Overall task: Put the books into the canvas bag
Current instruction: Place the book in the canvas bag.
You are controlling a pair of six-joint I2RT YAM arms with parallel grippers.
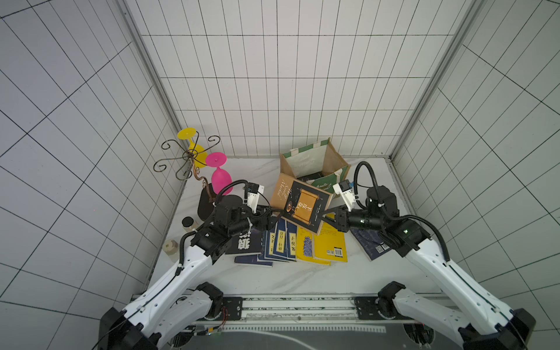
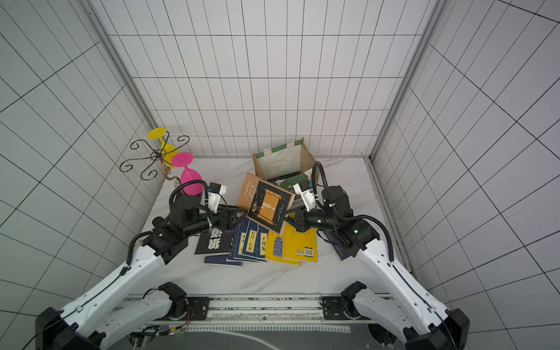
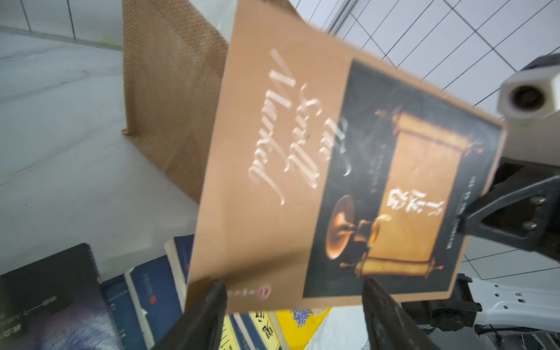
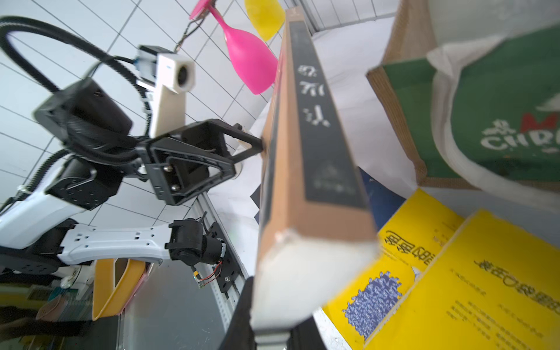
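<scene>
A tan-and-black book (image 1: pixel 303 206) hangs tilted in the air in front of the canvas bag (image 1: pixel 336 154), which stands open at the back. My right gripper (image 1: pixel 325 216) is shut on the book's right corner; in the right wrist view the book (image 4: pixel 303 151) runs edge-on out of the gripper (image 4: pixel 272 321). My left gripper (image 1: pixel 272 215) stands open at the book's left edge, and in the left wrist view its fingertips show in front of the book's cover. The other books lie below on the table: a black one (image 1: pixel 245 242), navy ones (image 1: pixel 280 242) and yellow ones (image 1: pixel 330 245).
A metal rack (image 1: pixel 188 157) with a pink goblet (image 1: pixel 221 178) and a yellow goblet (image 1: pixel 194 148) stands at the back left. Two small jars (image 1: pixel 189 222) sit by the left wall. Another navy book (image 1: pixel 369 245) lies under my right arm.
</scene>
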